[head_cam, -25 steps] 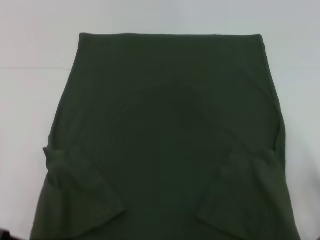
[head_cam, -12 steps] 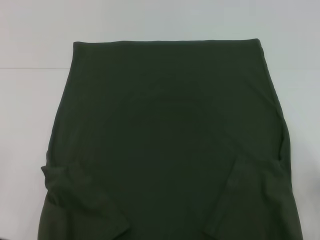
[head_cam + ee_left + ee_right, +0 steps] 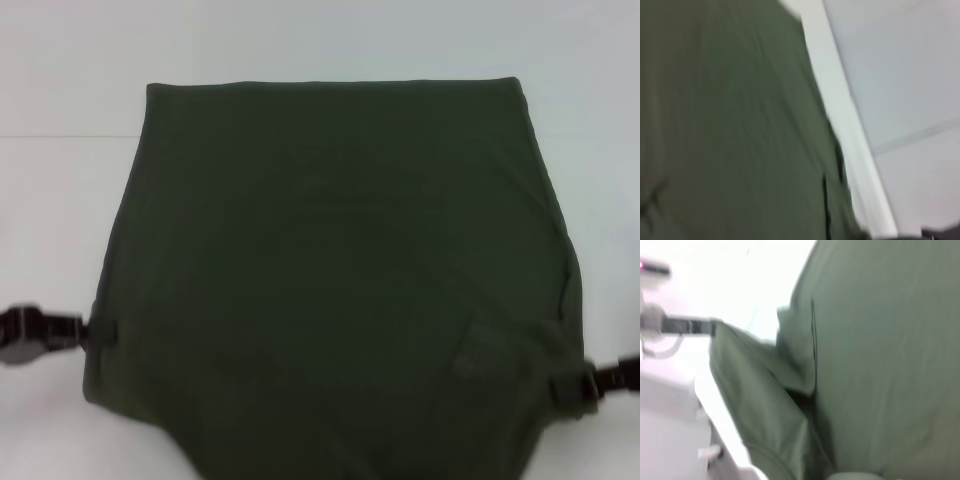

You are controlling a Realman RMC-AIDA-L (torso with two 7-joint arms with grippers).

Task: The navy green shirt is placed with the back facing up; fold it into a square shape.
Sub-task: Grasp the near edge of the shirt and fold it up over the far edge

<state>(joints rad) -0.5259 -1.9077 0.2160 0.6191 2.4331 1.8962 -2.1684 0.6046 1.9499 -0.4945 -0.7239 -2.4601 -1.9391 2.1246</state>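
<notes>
Dark olive shirt, part-folded, lifted

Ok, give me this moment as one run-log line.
stage: mid-fold | left gripper: gripping left edge of dark olive-green knit shirt | right gripper: gripping right edge | near end lifted

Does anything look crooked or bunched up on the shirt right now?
Mostly tidy. The navy green shirt's near end is lifted off the white table, with the left hand and right hand at its side edges. One oddity: a folded-in flap near the right hand sits slightly askew, and the near edge curves rather than running straight.
</notes>
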